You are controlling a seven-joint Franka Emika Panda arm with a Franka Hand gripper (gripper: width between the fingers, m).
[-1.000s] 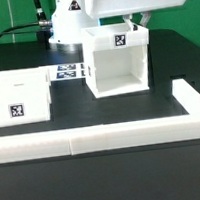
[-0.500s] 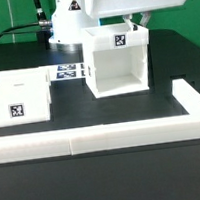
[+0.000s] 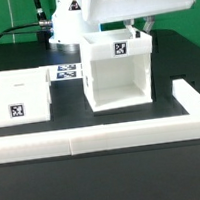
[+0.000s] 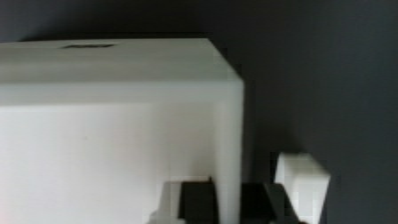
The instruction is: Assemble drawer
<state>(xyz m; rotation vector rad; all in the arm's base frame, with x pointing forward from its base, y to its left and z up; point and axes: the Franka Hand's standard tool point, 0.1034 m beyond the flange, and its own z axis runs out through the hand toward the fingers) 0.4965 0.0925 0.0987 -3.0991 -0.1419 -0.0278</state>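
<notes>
At the middle of the black table [image 3: 107, 183], the drawer housing [image 3: 118, 76] shows its open front to the exterior camera. The gripper [image 3: 136, 25] is at the housing's right upper edge, and the wrist view shows its fingers [image 4: 196, 203] pinched on one housing wall. Off to the exterior view's left the two trays [image 3: 19, 99] sit close together, apart from the housing, with the marker board [image 3: 70, 71] lying between, and the L-shaped bar [image 3: 92, 139] runs along the front.

No text, brand or number is legible. Square black-and-white tags [image 3: 120, 48] stand on the drawer housing [image 3: 118, 81], the front tray [image 3: 33, 104] and the marker board [image 3: 70, 72].
</notes>
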